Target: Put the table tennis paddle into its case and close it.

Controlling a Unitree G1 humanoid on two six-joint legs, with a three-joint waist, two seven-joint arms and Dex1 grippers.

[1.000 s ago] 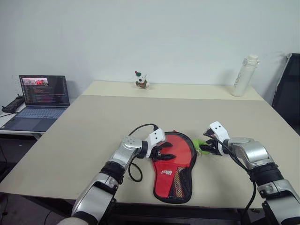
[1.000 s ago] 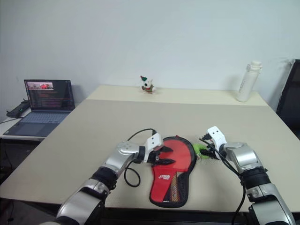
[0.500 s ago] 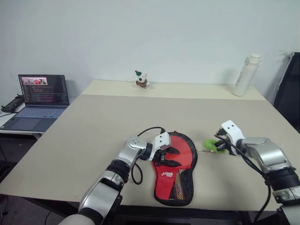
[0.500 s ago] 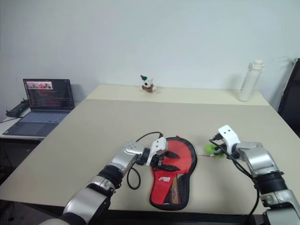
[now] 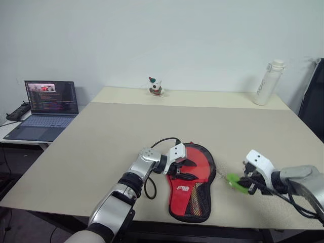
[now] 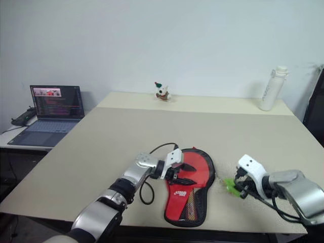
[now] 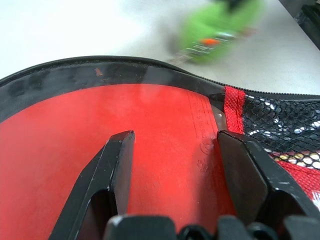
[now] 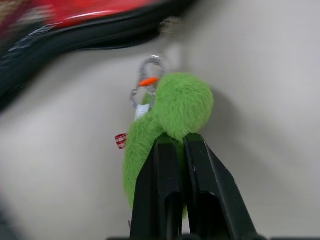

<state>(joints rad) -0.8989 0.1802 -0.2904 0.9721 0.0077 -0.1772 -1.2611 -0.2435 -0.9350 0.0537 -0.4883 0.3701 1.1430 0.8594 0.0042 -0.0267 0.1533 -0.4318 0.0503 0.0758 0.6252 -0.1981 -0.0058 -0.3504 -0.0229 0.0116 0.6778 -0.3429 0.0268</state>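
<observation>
From the head views, the case [image 5: 191,181] lies near the front edge of the table [image 5: 101,136], red side with white logo and black mesh facing up, its round end away from that edge. Whether the table tennis paddle sits inside cannot be told; the case's outline is paddle-shaped and looks full. The left gripper [image 5: 186,169] rests over the case's round end, fingers spread apart on the red face, holding nothing. To the case's right, near the front edge, the right gripper [image 5: 245,183] pinches a green fuzzy charm [image 5: 236,182]. A white bottle [image 5: 267,82] stands at the far right corner, a small toy figure [image 5: 155,87] at the far edge, and a laptop [image 5: 46,104] on a side desk to the left.

In the left wrist view, both fingers [image 7: 107,170] lie apart on the case's red surface, mesh beside one.

In the right wrist view, the fingers [image 8: 167,175] are closed tight on the green charm, whose metal ring [image 8: 145,85] leads toward the case's black edge.
</observation>
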